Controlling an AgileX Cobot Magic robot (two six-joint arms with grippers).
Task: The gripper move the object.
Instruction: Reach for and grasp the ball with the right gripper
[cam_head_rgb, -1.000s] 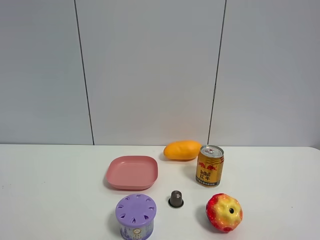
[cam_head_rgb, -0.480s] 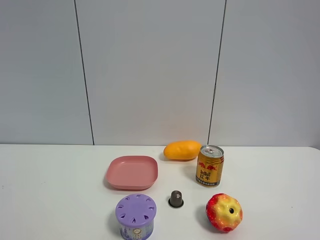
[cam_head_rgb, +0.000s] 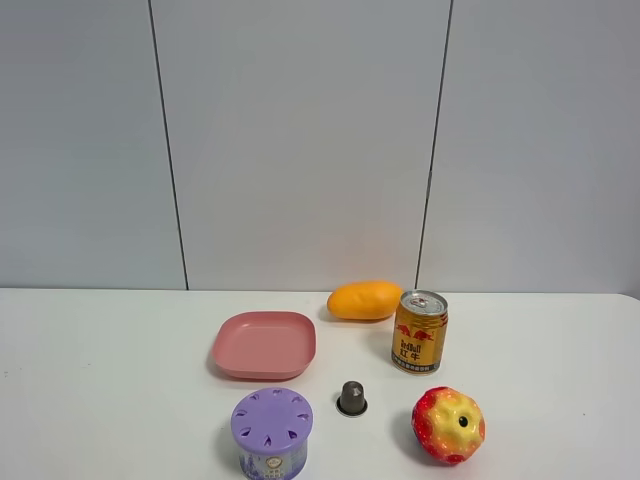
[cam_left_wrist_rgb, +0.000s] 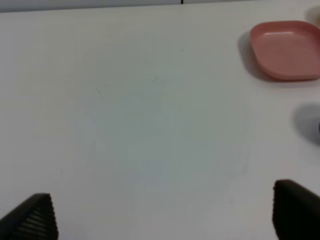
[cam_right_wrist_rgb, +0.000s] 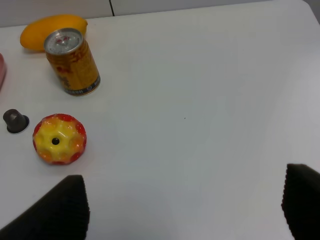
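The red-and-yellow toy apple (cam_head_rgb: 448, 425) sits on the white table at the front right, in front of a gold can. It also shows in the right wrist view (cam_right_wrist_rgb: 59, 139), stem hole up. My right gripper (cam_right_wrist_rgb: 182, 210) is open, its two black fingertips (cam_right_wrist_rgb: 60, 210) wide apart, well back from the apple. My left gripper (cam_left_wrist_rgb: 162, 217) is open over bare table, its fingertips (cam_left_wrist_rgb: 32, 220) far apart. Neither gripper shows in the exterior high view.
A gold drink can (cam_head_rgb: 419, 332) stands behind the apple, with an orange-yellow mango (cam_head_rgb: 365, 300) behind it. A pink plate (cam_head_rgb: 264, 345), a purple-lidded round container (cam_head_rgb: 271, 432) and a small dark cone-shaped capsule (cam_head_rgb: 351, 398) lie to the apple's left.
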